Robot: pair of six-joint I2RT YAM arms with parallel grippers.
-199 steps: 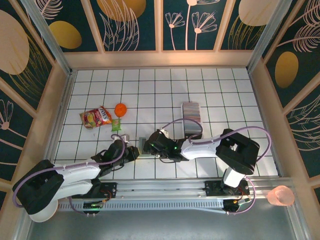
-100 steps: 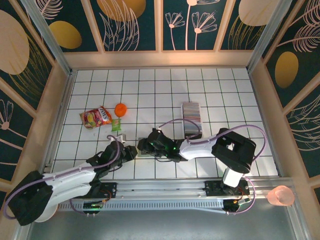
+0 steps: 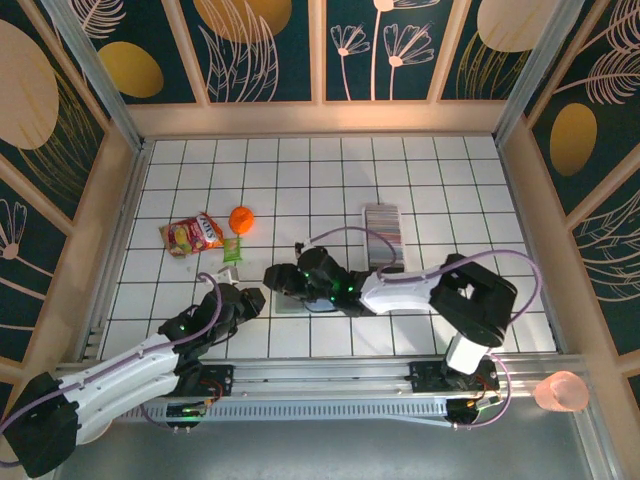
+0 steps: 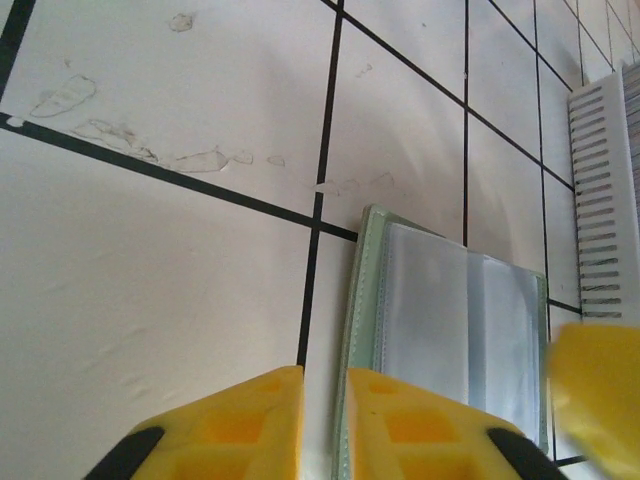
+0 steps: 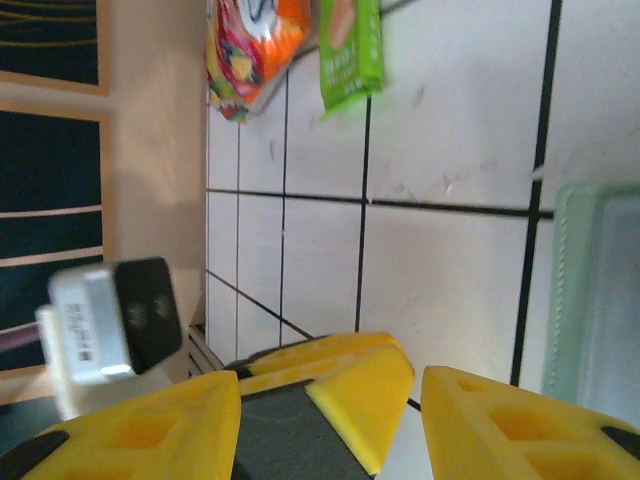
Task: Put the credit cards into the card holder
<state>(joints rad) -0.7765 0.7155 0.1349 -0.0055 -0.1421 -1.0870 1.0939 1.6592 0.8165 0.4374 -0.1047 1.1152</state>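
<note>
The card holder (image 4: 450, 320) lies open flat on the tiles, sage-green rim around a bluish-grey pocketed inside; its edge also shows in the right wrist view (image 5: 590, 290) and in the top view (image 3: 296, 303). My left gripper (image 4: 323, 420) sits at its left edge, jaws parted by a narrow gap with the green rim running along the right finger. My right gripper (image 5: 330, 395) stands open just beyond, with the left gripper's yellow fingers (image 5: 345, 385) in front of it. The credit cards (image 3: 383, 225) stand as a striped row in a long tray behind.
The white slotted tray (image 4: 600, 190) lies right of the holder. A snack bag (image 3: 192, 234), a green packet (image 3: 232, 249) and an orange object (image 3: 241, 218) lie at the left. A pink cup (image 3: 560, 392) sits outside the table at the bottom right.
My left jaws have parted slightly and the left gripper has drawn back a little to the left. The right gripper has slid left over the holder.
</note>
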